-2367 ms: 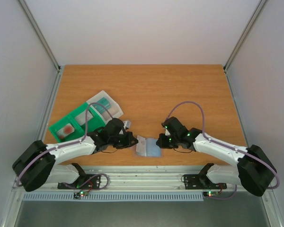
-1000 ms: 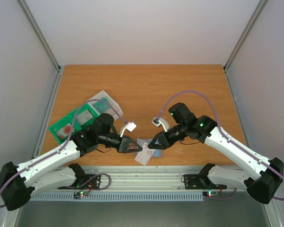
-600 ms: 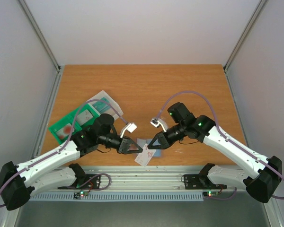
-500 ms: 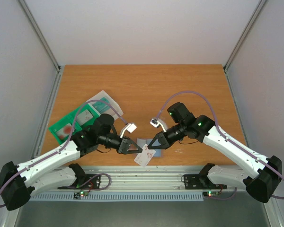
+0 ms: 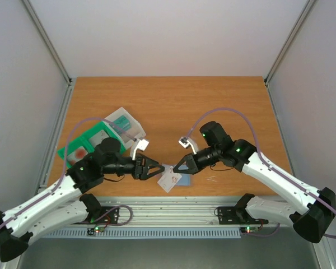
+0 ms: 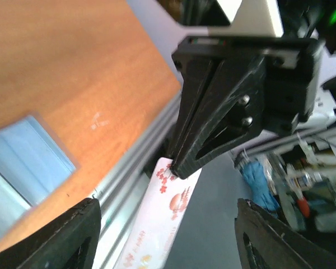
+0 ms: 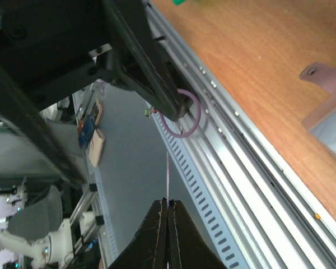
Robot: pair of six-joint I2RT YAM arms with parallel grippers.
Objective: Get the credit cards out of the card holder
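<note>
Light wooden table [image 5: 213,95] is sitting inside a plain white-walled enclosure. An aluminium rail [image 5: 173,208] is running along its near edge.

Right claw [image 5: 180,166]: its fingers are pressing together, clamping one corner of a white card [image 5: 169,181] that is carrying a red blossom print.
- Left wrist view: the right claw [image 6: 176,167] is pinching the upper corner of the white card [image 6: 165,230].
- Right wrist view: the card [image 7: 167,174] is showing edge-on, as a thin line rising from the closed tips of the right claw [image 7: 168,204].
- The white card is hanging tilted, off the table surface, just on the near side of the card holder [image 7: 325,84].

Left claw [image 5: 155,168]: its fingers [image 6: 67,241] are standing wide apart and gripping nothing.
- It is facing the right claw from the left side of the card holder.
- In its own wrist view the white card is hanging in the gap between its fingers, touching neither as far as I can tell.

Card holder: it is lying flat on the table, well below the right claw. A pale flap with a metal snap is showing in the right wrist view.

Light-blue card [image 6: 31,162]: it is lying flat at the card holder [image 5: 185,180]. I cannot tell whether it is sitting inside the sleeve or only resting against it.

A green tray [image 5: 84,147] and a clear box [image 5: 126,124] are sitting side by side, well to the left of the card holder and farther back.
</note>
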